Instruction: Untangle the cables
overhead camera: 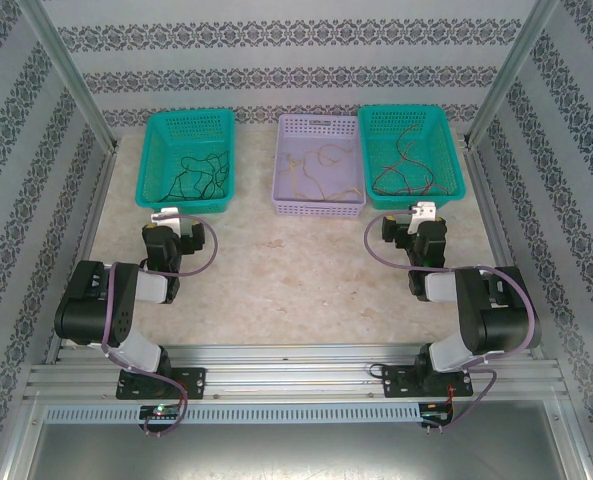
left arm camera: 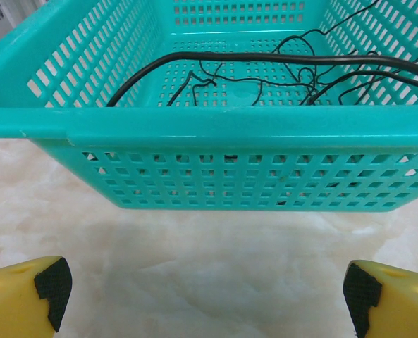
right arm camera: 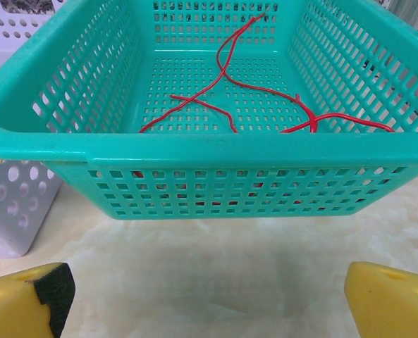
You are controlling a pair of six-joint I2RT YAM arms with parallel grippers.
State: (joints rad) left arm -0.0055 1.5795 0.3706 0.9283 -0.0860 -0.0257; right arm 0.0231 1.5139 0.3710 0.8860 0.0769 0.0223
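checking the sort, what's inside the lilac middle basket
The lilac basket holds thin tan cables on its floor. Its near wall covers the front edge; knots too small to tell.

Bright, even light. A soft shadow lies under the teal basket [left arm camera: 216,179] on the pale tabletop [left arm camera: 209,282]. The overhead picture looks softer than the close ones.

Teal basket [left arm camera: 209,125] glossy plastic (perforated); table [left arm camera: 209,274] smooth, marbled; cables [left arm camera: 265,55] matt.

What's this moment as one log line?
left gripper: open, before left teal basket with black cables | right gripper: open, before right teal basket with red cables | purple basket: tan cables
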